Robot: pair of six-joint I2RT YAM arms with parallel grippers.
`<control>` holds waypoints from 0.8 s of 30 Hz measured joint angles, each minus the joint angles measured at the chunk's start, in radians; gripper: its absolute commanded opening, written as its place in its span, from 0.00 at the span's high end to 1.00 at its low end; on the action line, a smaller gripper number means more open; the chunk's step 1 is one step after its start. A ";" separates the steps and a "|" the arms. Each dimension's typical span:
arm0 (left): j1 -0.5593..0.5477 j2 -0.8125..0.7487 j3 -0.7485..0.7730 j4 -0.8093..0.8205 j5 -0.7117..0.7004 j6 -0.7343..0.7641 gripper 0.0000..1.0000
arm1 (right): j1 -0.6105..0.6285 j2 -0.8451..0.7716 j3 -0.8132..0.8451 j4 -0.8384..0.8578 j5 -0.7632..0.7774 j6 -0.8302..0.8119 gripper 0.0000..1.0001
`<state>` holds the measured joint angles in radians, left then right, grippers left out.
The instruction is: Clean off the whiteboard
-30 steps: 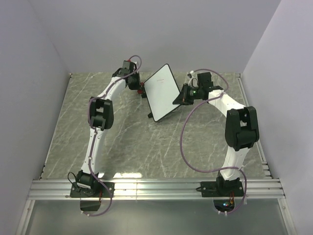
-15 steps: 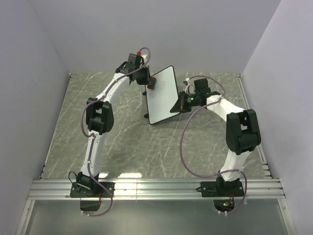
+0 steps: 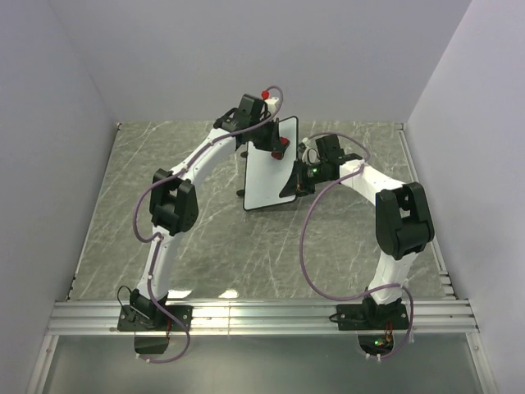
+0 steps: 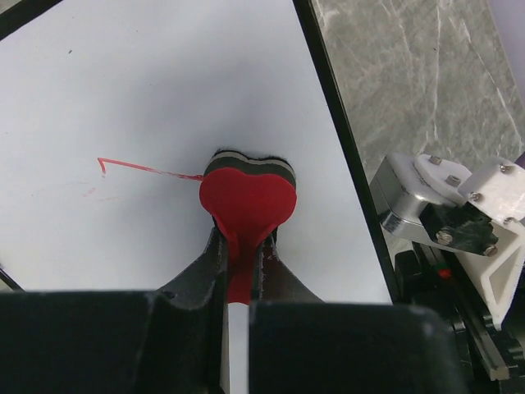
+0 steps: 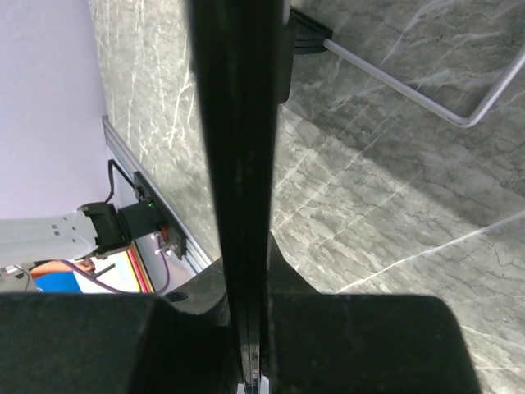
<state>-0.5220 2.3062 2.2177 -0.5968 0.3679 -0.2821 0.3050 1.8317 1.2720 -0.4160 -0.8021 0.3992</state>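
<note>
**Red eraser (image 4: 248,197) on board (image 4: 164,90), both grippers clamped**

Your board stands steeply on edge over the far middle of the grey marble table (image 3: 205,238), between the two arms. You can't tell from these views whether its bottom edge touches the table.

Your left gripper (image 4: 240,246) is closed tight on the eraser's red stem. The eraser is a red heart with black and pale layers behind it. It is pressed against the white face, nearer the board's right side in the wrist view. A thin red line (image 4: 143,169) runs left from the eraser and ends in a small hook, with faint red smudges just below it.

Your right gripper (image 5: 244,279) is clamped on the board's black frame (image 5: 238,123), which sits edge-on between its fingers. From the top view it holds the board's right edge, low down. The left gripper is over the upper right of the face, so the two grippers sit near each other but apart.
</note>
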 measured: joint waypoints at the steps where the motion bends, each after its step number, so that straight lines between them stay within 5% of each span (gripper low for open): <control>1: 0.001 0.000 0.000 0.001 -0.002 0.000 1.00 | 0.000 0.004 0.008 -0.007 0.000 0.000 1.00; 16: 0.073 0.152 0.152 0.019 -0.173 -0.048 1.00 | 0.011 0.003 0.019 -0.034 0.010 0.019 1.00; 24: 0.106 0.166 0.144 0.024 -0.152 -0.043 1.00 | 0.043 0.002 0.063 -0.102 0.055 0.025 1.00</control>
<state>-0.4164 2.4722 2.3619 -0.5724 0.2161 -0.3248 0.3477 1.8339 1.3354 -0.5179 -0.7475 0.4240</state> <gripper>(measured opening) 0.084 0.092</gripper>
